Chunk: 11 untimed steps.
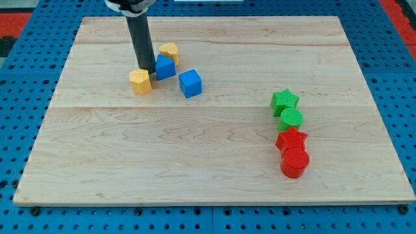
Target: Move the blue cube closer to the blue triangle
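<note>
The blue cube (190, 83) sits on the wooden board (208, 169) in the upper left part. The blue triangle (164, 67) lies just to the cube's upper left, a small gap between them. My dark rod comes down from the view's top, and my tip (143, 69) rests just left of the blue triangle, touching or nearly touching it, and right above a yellow block (140, 82). The cube is to the right of my tip, beyond the triangle.
A second yellow block (169, 51) lies just above the blue triangle. At the right, a green star (285, 101), a green cylinder (292, 119), a red star (291, 139) and a red cylinder (295, 161) stand in a close column.
</note>
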Each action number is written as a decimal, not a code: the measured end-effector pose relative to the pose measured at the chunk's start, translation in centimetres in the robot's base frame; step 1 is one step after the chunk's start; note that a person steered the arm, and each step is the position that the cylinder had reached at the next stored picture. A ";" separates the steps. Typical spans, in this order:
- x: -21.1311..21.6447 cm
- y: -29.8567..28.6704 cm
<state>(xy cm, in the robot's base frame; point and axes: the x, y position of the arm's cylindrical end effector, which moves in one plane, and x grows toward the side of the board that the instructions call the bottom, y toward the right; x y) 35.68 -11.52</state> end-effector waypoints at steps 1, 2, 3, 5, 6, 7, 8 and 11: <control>1.4 0.2; 2.4 -2.7; 2.7 -4.8; 6.8 -9.6; 7.9 -9.0; 9.3 -5.3; 12.1 1.4; 6.0 11.8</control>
<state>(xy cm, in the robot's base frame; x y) 41.66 0.27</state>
